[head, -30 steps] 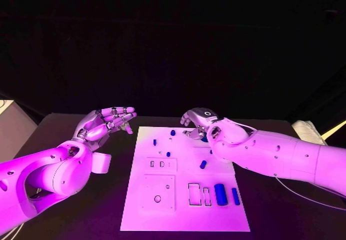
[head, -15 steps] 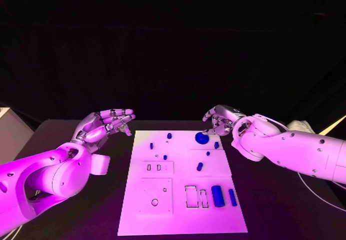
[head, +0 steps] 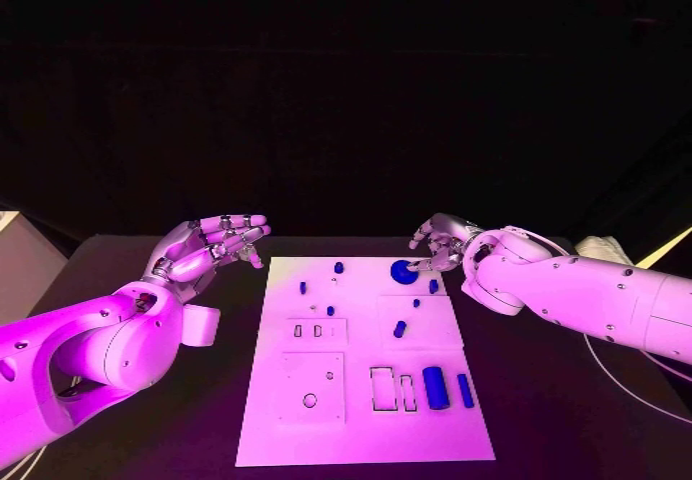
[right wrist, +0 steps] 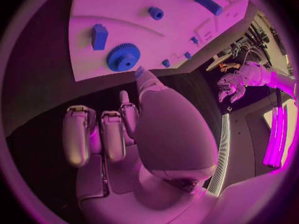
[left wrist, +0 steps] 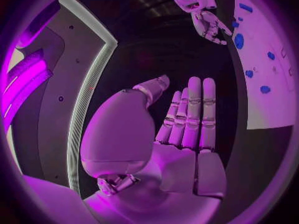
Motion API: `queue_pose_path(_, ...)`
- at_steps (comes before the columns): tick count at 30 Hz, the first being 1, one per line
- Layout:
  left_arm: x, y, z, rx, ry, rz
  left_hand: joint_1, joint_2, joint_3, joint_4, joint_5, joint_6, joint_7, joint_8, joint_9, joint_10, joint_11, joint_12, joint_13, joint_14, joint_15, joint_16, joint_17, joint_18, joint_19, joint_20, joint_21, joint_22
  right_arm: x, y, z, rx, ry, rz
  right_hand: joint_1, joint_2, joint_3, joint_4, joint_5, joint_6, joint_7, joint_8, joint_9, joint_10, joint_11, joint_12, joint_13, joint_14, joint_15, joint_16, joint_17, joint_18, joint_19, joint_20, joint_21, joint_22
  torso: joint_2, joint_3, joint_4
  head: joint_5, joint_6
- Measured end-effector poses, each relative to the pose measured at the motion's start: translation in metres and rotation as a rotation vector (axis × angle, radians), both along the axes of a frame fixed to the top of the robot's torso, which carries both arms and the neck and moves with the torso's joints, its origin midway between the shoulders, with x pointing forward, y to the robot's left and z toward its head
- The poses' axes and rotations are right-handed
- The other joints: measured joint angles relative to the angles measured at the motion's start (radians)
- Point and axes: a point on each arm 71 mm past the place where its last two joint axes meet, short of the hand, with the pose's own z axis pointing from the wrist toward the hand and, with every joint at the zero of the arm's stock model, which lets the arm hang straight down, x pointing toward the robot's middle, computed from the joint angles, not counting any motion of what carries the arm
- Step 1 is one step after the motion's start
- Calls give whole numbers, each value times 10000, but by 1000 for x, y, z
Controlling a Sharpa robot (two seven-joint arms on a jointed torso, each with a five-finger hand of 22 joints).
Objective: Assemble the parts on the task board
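In the head view, the flat white rectangular task board (head: 368,360) lies in the middle of the black bench (head: 555,420), and most of the small blue plastic parts look unassembled: a long blue cylinder (head: 436,387) and a thinner blue bar (head: 466,390) lie loose near the board's right edge beside two empty rectangular slots (head: 397,389), and a short blue peg (head: 401,328) lies on its side mid-board. A round blue toothed gear (head: 404,270) sits flat at the far right corner of the board, though whether it is a seated piece or not cannot be told. The silver right hand (head: 440,245) hovers just beside that gear, fingers loosely curled and holding nothing. The silver left hand (head: 209,250) is raised off the board's far left corner, well apart from any part, fingers extended close together and empty. In the left wrist view, the left hand's fingers (left wrist: 190,114) are straight, side by side, clamped on nothing, with the board's edge off to one side. In the right wrist view, the right hand's fingers (right wrist: 106,134) are bent inward and empty; the gear (right wrist: 123,57) lies flat on the board near a blue block (right wrist: 99,37). I judge the task early: several loose parts remain to place.
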Motion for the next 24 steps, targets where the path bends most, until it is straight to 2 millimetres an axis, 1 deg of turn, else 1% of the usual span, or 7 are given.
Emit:
queue_pose_path(2, 0, 0, 0, 1, 2, -1, 0, 0, 0, 0, 0, 0, 0, 0, 0, 0, 0, 0, 0, 0, 0, 0, 0, -2, 0, 0, 0, 0, 1, 2, -3, -14, 103, 5, 0, 0, 0, 0, 41, -3, 3, 41, 0, 1, 0, 0, 0, -36, 36, 0, 0, 0, 0, 0, 0, 0, 12, 7, 12, -11, -9)
queue_pose_path(8, 0, 0, 0, 1, 7, -7, 0, 0, 0, 0, 0, 0, 0, 0, -1, 0, 0, 0, -1, 0, 0, 0, 0, -7, 1, -1, 0, -1, 4, 5, -10, -88, 320, 11, 0, 0, 0, 0, 83, -9, 10, 41, 9, 86, 20, 157, 0, -35, 35, 95, -1, -1, -1, 0, 0, -1, 28, 26, 19, -12, -49)
queue_pose_path(11, 0, 0, 0, -1, 10, -14, 0, 0, 0, 0, 0, 0, 0, 0, -1, 0, 0, 0, 0, 0, 0, 0, 0, -8, 1, -1, 0, -1, 4, 7, -13, -117, 407, 26, 0, 0, 0, 0, 93, -10, 10, 80, 22, 88, 18, 267, -1, -36, 35, 153, -2, 0, -1, 0, 54, -1, 28, 26, 19, 2, -80)
queue_pose_path(13, 0, 0, 0, -1, 11, -15, 0, 0, 0, 0, 0, 0, 0, 0, -1, 0, 0, 0, 0, 0, 0, 0, 0, -8, 1, -1, 0, -2, 4, 7, -14, -141, 456, 40, 0, 0, 2, 2, 93, -10, 10, 104, 22, 156, 20, 301, -1, -36, 35, 178, -2, -130, -1, 0, 117, -2, 27, 26, 18, 5, -95)
queue_pose_path(14, 0, 0, 0, 0, 12, -15, 0, 0, 0, 0, 0, 0, 0, 0, -1, 0, 0, 0, 0, 0, 0, 0, 0, -9, 1, -1, 0, -1, 4, 7, -15, -160, 480, 48, 0, 0, 21, 21, 93, -10, 10, 120, 22, 157, 20, 324, -2, -35, 35, 194, -2, -156, -1, 0, 117, -2, 26, 27, 17, 6, -98)
queue_pose_path(17, 0, 0, 0, 2, 14, -13, 0, 0, 0, 0, 0, 0, 0, 0, 9, 0, 0, 0, -1, 0, 0, 0, -8, -10, -36, -38, 0, 11, 4, 8, -17, -203, 521, 59, 18, 18, 27, 26, 93, -10, 11, 120, 32, 158, 20, 359, -2, -35, 35, 194, -2, -157, -1, 0, 156, -2, 27, 30, 12, 11, -106)
queue_pose_path(24, 0, 0, 0, 4, 19, -13, 0, 0, 0, 0, 0, 0, 0, 0, 9, 0, 0, 0, -1, 0, 0, 0, -9, -12, -70, -3, 0, 11, 6, 8, -19, -310, 531, 19, 42, 43, 87, 25, 132, 11, -11, 159, 31, 157, 21, 359, -3, -35, 35, 194, -3, -156, -1, 0, 156, -3, 18, 36, 8, -10, -128)
